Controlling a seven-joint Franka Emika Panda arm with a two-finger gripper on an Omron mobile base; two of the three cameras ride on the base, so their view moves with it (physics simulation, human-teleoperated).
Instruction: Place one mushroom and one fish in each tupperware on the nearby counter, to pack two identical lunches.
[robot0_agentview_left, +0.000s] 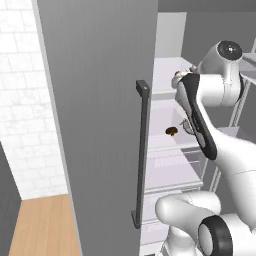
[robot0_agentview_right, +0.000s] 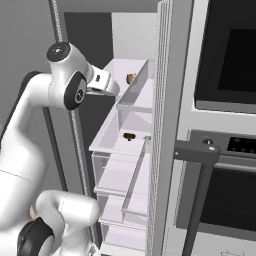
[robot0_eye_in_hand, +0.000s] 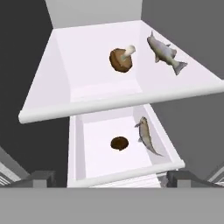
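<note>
Currently: fingers (robot0_eye_in_hand: 109, 178) spread wide, empty, poised before open fridge shelves. Upper shelf (robot0_eye_in_hand: 65, 65): mushroom (robot0_eye_in_hand: 120, 58), stem up, just left of fish (robot0_eye_in_hand: 165, 54). Lower shelf (robot0_eye_in_hand: 94, 144): second mushroom (robot0_eye_in_hand: 119, 143) left of second fish (robot0_eye_in_hand: 146, 136). Advised: advance over upper shelf's mushroom, straddle cap squarely, clear of neighbouring fish, before closing.

Open space lies ahead of the gripper (robot0_eye_in_hand: 109, 177); access below is limited by the upper shelf's front lip (robot0_eye_in_hand: 122, 104).
</note>
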